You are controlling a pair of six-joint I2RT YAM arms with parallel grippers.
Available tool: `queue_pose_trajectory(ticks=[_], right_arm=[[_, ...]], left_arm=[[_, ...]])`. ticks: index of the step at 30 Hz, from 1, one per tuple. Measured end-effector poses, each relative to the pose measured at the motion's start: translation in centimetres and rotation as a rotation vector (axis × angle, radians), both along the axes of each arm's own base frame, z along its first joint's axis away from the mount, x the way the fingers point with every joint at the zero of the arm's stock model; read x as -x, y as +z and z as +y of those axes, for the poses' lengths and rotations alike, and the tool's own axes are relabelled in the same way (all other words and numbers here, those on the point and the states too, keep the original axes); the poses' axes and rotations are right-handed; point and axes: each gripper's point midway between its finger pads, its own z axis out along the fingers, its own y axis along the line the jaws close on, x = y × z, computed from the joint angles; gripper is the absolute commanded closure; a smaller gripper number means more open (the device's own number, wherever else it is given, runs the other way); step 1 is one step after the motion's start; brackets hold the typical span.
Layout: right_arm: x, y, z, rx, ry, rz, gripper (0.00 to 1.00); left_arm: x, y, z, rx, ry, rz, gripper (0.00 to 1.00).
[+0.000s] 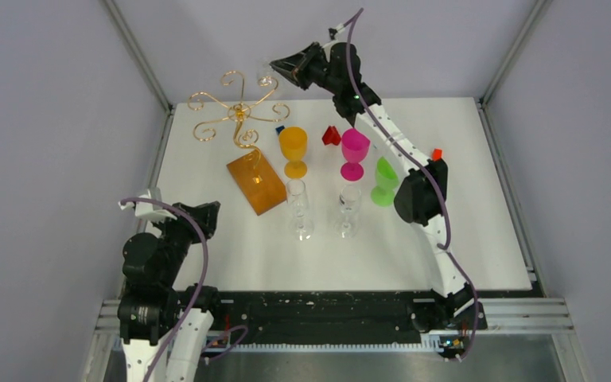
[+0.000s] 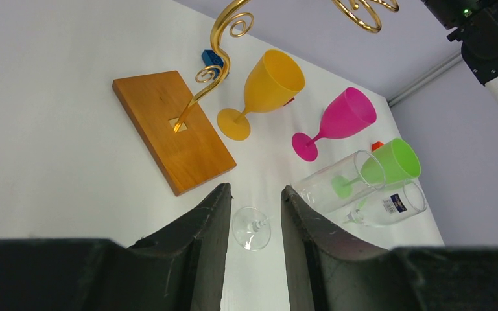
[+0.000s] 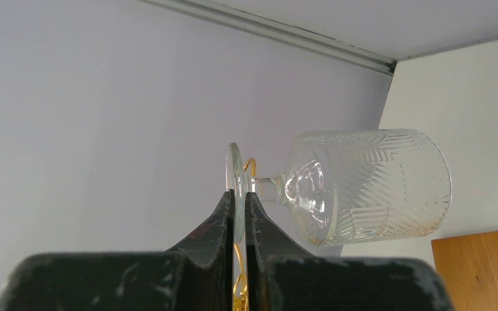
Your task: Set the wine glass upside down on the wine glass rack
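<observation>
From above, my right gripper [image 1: 280, 70] is holding the wine glass [image 1: 266, 79] high beside the far scrolls of the wine glass rack [image 1: 239, 115]. In the left wrist view, my left gripper [image 2: 254, 194] is hovering with jaws apart, holding nothing. In the right wrist view, my jaws are pinching the glass's foot, with the bowl [image 3: 363, 184] hanging upside down. It is not yet hung.

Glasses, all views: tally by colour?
Clear glasses: 3 (two standing, held glass in right jaws)
Orange glass: 1
Pink glass: 1
Green glass: 1
Total: 6
</observation>
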Motion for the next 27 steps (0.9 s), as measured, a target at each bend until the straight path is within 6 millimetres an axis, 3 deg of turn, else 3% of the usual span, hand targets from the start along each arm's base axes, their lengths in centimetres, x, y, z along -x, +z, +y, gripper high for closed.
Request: queue_pose_trajectory(ticks=[27], right_arm=[[1.4, -1.1, 1.2, 0.004, 0.106, 0.027, 1.00]], left_arm=[[-0.3, -0.8, -0.1, 0.003, -0.007, 0.017, 0.60]])
